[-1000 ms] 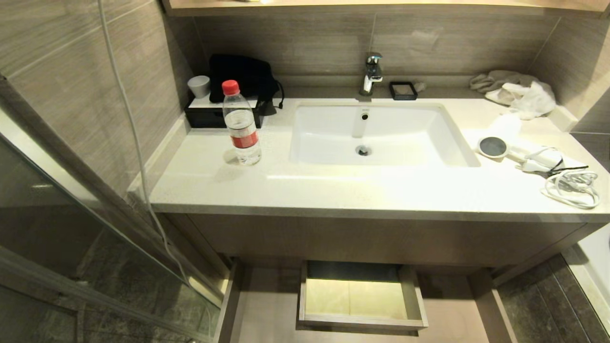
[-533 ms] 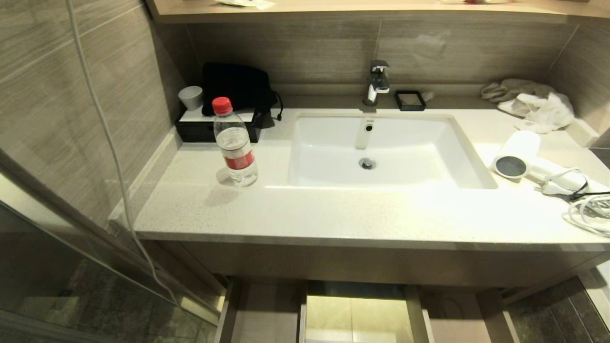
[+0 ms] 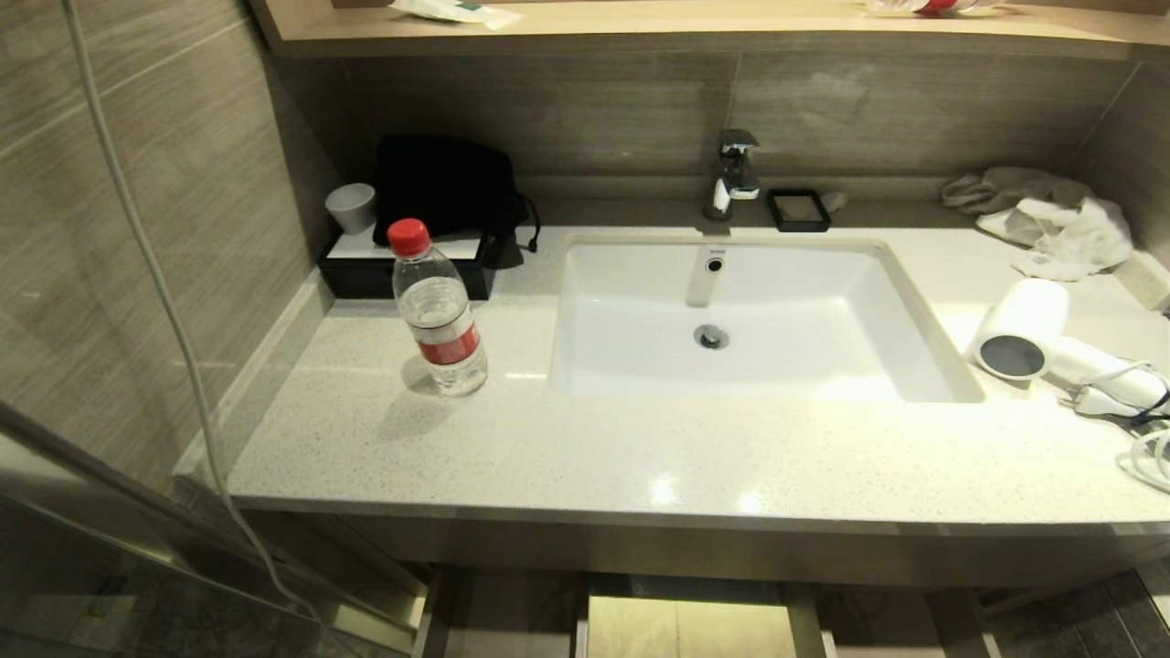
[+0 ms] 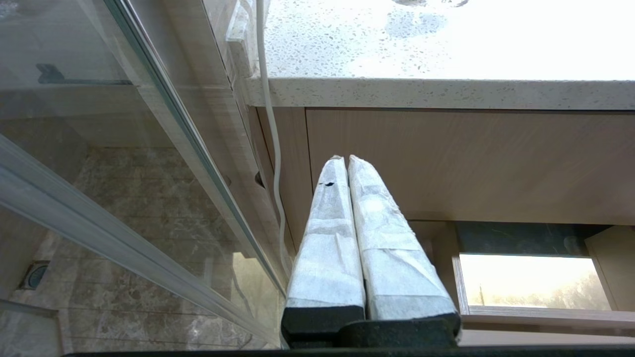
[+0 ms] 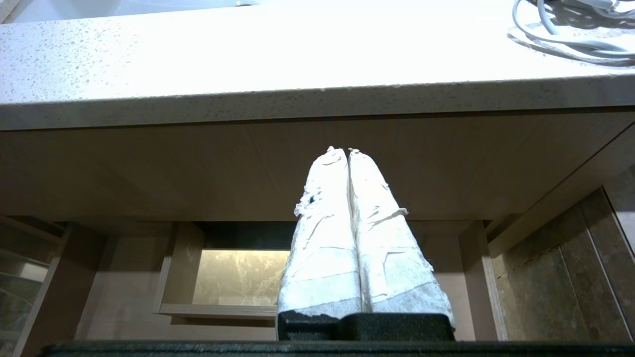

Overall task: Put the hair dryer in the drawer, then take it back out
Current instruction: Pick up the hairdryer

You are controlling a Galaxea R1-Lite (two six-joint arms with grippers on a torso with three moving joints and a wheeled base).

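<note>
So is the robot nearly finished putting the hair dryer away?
Hard to say. The drawer under the counter is already pulled open. The hair dryer lies on the counter right of the sink. Both grippers, left gripper and right gripper, are shut and empty below the counter edge.

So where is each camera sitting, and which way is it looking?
Head view: up high, looking down on the countertop, sink and hair dryer; no arm shows.
Left wrist view: low, behind the shut left gripper, facing the cabinet front and glass door.
Right wrist view: low, behind the shut right gripper, facing under the counter edge.
Shared: both wrist views show the open drawer below; head and right wrist both catch the dryer's white cord.
</note>
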